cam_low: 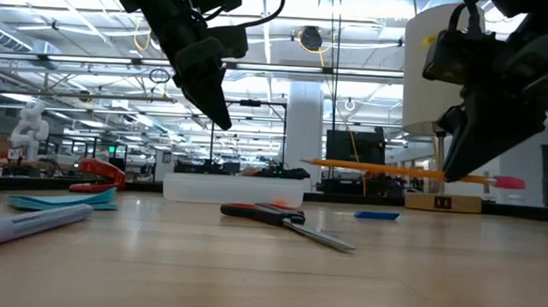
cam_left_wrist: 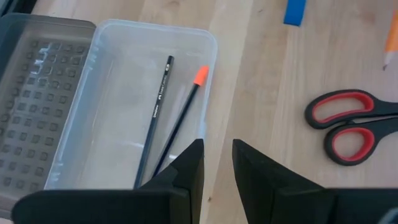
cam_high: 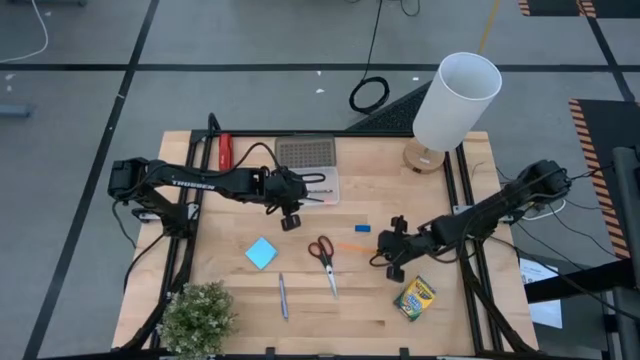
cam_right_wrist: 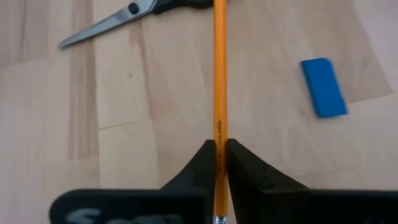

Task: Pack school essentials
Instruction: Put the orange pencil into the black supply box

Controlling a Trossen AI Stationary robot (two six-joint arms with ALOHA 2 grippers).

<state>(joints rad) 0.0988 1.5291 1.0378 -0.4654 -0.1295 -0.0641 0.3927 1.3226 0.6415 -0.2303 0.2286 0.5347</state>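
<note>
Item: orange pencil, which we are clenching level in the right gripper for boxing; left gripper, released, is hovering by the clear case at eleven o'clock.

lab hall | ceiling trusses | taped concrete floor

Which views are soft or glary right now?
Low view: the pen in the near foreground is blurred, and the bright hall behind leaves both arms as dark silhouettes. Right wrist view: the orange pencil in the right claw is crisp. Left wrist view: clear case shows faint sheen.
</note>
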